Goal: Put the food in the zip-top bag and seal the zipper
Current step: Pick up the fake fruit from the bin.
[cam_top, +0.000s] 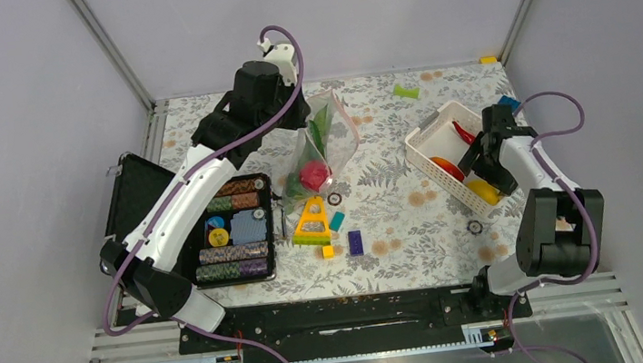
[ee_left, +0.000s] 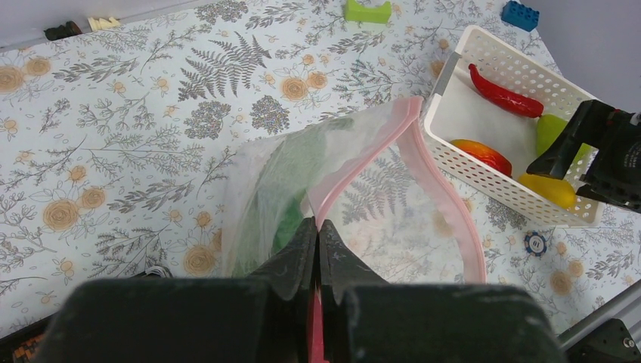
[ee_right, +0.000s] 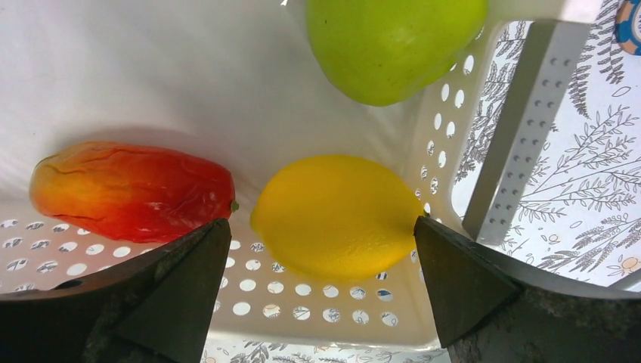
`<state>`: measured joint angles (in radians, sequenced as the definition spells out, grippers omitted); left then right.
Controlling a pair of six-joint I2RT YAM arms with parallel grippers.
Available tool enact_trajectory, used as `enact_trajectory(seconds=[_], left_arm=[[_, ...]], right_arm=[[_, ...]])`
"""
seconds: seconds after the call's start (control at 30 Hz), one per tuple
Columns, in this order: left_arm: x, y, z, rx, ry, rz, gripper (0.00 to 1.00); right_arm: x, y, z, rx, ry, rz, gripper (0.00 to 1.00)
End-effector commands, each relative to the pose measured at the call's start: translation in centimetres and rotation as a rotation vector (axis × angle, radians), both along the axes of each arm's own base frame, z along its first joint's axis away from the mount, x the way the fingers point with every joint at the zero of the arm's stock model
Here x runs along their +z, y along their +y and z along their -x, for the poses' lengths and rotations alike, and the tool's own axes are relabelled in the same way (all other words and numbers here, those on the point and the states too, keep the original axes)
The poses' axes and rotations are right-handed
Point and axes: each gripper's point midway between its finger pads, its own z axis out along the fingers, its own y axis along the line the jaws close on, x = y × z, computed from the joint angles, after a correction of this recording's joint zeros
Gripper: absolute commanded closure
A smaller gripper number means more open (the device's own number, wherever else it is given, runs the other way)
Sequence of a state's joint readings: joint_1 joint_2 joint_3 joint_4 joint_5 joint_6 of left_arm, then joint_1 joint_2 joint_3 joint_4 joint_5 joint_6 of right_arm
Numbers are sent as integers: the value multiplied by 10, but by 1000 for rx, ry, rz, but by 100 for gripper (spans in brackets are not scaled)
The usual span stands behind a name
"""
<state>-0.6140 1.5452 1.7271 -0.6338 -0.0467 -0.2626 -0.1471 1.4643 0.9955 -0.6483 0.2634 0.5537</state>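
- Inside the white basket (cam_top: pixel 426 128), on the right of the table, the right gripper (ee_right: pixel 319 227) hangs with its fingers spread wide. One finger is on each side of the yellow lemon (ee_right: pixel 332 204), and neither is seen to touch it.
- Risk: the lemon is smooth and rounded. A squeeze away from its middle could squirt it toward the green fruit (ee_right: pixel 393 41) or let it drop on the lift.
- Risk: the outer finger stands close to the basket's perforated wall. If it catches there, closing or lifting could drag or tip the light basket.
- Risk: the inner finger is just beside the red-orange fruit (ee_right: pixel 128 189), which could be nudged or pinched along with the lemon.
- Near the table's middle, the left gripper (ee_left: pixel 317 227) is clamped on the pink zipper strip (ee_left: pixel 363 159) of the clear bag (ee_left: pixel 393 219), holding the mouth open. A green cucumber (ee_left: pixel 283 181) and a red ball fruit (cam_top: pixel 313 175) lie inside.
- Risk: the floppy bag is held at one point only. The free lip could sag and narrow the mouth, so a released lemon might strike the rim and roll onto the table.
- Risk: the thin strip could slip from the pinch, letting the bag collapse and its contents spill.
- Judged outstanding: the basket's fruit, including a red chilli (ee_left: pixel 505 94), is not yet bagged, and the zipper is unsealed.
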Motion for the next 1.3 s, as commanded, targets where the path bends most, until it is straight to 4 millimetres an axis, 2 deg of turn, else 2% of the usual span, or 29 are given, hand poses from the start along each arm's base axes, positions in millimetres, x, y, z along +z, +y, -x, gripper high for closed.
enact_trajectory(seconds=[0.0,0.4,0.63,0.77,0.97,1.1,1.27], left_arm=[[32,-4,0,-20,-76,74,100],[34,-2,2,-21,-81,74,100],[34,-2,3,-22,-80,74,100],[35,-1,3,-22,-84,75,100],[34,-1,3,-21,-83,73,100],[34,-2,3,-23,-81,75,100],[35,-1,4,-22,-83,78,100]], right_arm=[[-5,-2,-6,-31,6,-6,0],[-36,-1,-11,-8,98,-29,2],[-46,0,-13,-5,124,-42,3],[-48,-1,-14,-5,122,-39,8],[-30,-1,-16,-5,52,-28,23],[-8,-3,-17,-5,-24,-10,43],[24,-2,-16,-2,-114,5,48]])
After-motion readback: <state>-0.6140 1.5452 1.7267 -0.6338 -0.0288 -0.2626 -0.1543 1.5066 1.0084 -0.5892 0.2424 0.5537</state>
